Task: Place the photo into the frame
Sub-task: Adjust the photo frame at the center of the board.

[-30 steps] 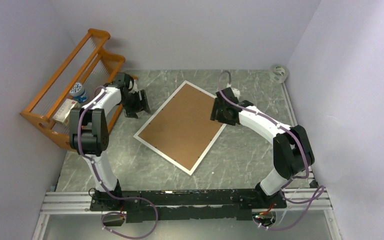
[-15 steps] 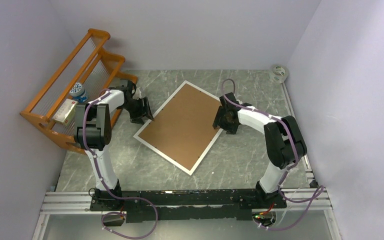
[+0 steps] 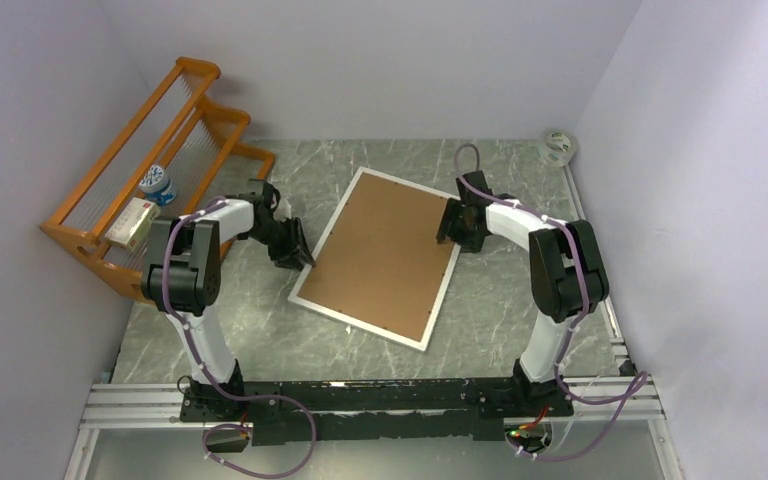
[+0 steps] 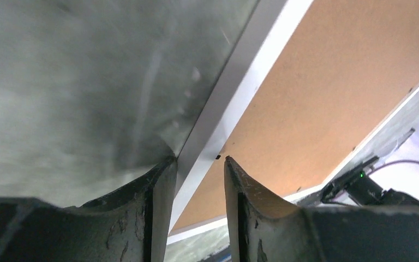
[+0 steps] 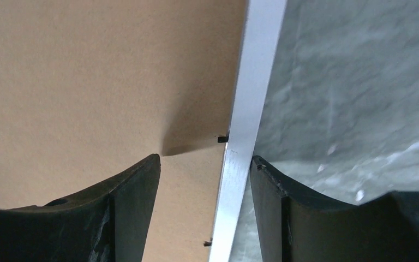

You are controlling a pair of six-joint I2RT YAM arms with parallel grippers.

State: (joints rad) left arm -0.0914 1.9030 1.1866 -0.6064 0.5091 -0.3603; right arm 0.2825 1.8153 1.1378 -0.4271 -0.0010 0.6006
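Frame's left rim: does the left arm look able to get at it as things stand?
Likely yes. The left gripper sits astride the frame rim, one finger on the table side, the other over the brown back, with nothing else between.

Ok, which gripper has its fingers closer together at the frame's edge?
The left gripper, at the frame's left edge. Its fingers stand close on either side of the white rim, while the right gripper straddles the opposite rim with a clearly wider gap.
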